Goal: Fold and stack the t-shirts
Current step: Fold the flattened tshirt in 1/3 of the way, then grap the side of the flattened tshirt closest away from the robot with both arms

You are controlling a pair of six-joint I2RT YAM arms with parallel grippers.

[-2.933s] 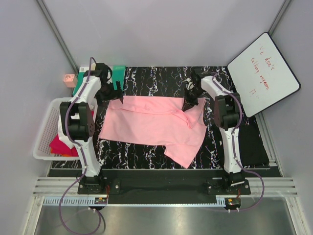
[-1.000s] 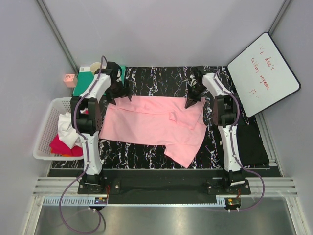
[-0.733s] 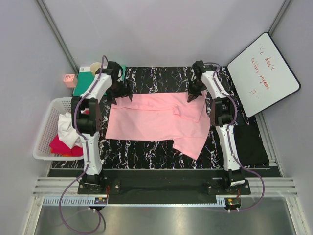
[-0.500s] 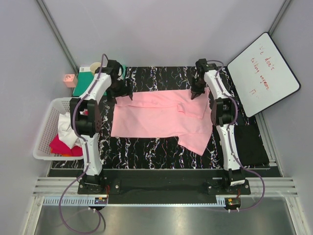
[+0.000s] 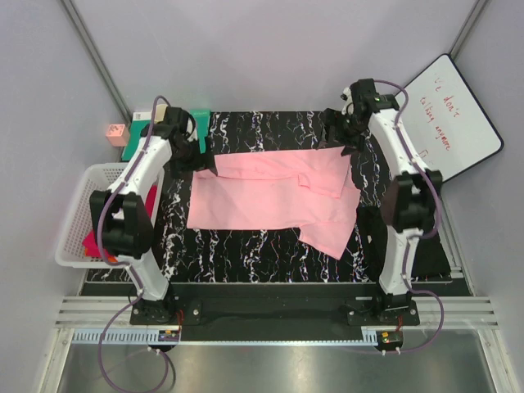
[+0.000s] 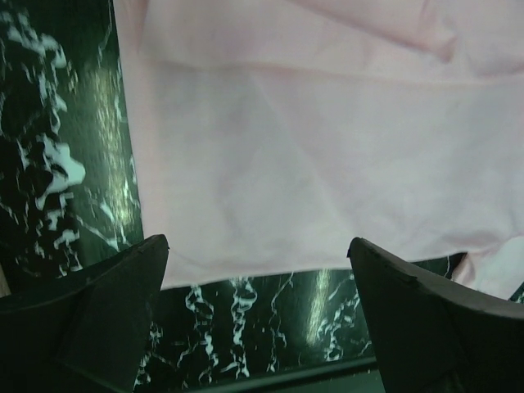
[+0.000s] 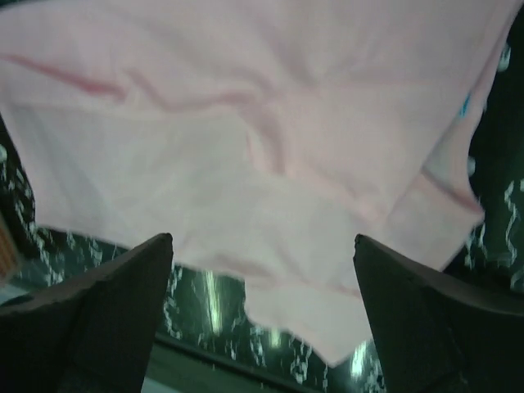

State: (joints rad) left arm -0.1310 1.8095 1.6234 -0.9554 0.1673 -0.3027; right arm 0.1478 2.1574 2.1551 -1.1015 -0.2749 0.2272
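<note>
A light pink t-shirt [image 5: 270, 195] lies spread on the black marbled table [image 5: 246, 254], one sleeve folded over near its right side. My left gripper [image 5: 198, 157] hovers open at the shirt's far left corner, holding nothing. In the left wrist view the pink cloth [image 6: 311, 147] fills the area beyond the open gripper [image 6: 255, 262]. My right gripper [image 5: 338, 136] hangs open above the far right corner. The right wrist view looks down on the shirt [image 7: 270, 139] past the empty gripper [image 7: 262, 246]. A magenta-red t-shirt [image 5: 88, 243] shows in the basket.
A white basket [image 5: 72, 205] stands at the table's left edge, partly covered by my left arm. A green mat [image 5: 133, 146] and a small pink box [image 5: 115, 131] sit at the back left. A whiteboard [image 5: 446, 115] leans at the back right.
The right gripper, shut on the shirt's far right corner, dragged it toward the back, then opened, let go and lifted away. The left arm rose a little.
</note>
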